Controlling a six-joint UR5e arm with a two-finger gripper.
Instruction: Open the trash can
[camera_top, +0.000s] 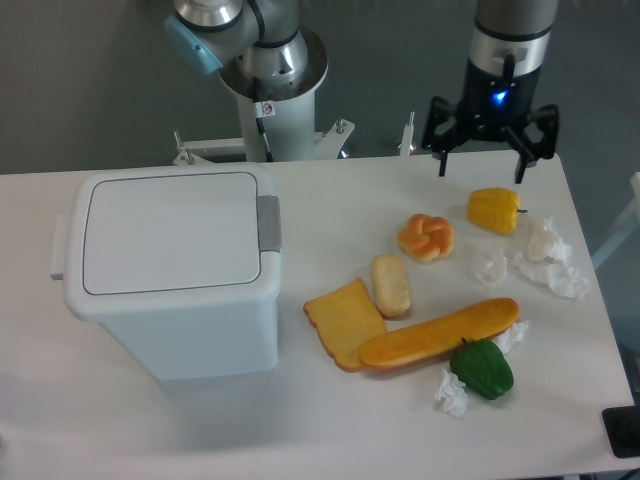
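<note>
I have the gripper (480, 168) spread wide and empty, hovering far from the trash can (175, 275), lid down, well off to its side, so next I must cross to its grey tab (268, 223).

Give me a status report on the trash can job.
Gripper open, empty, hovering far right. Large white plastic trash can lid shut, grey push-button tab untouched. Path to tab unobstructed.
</note>
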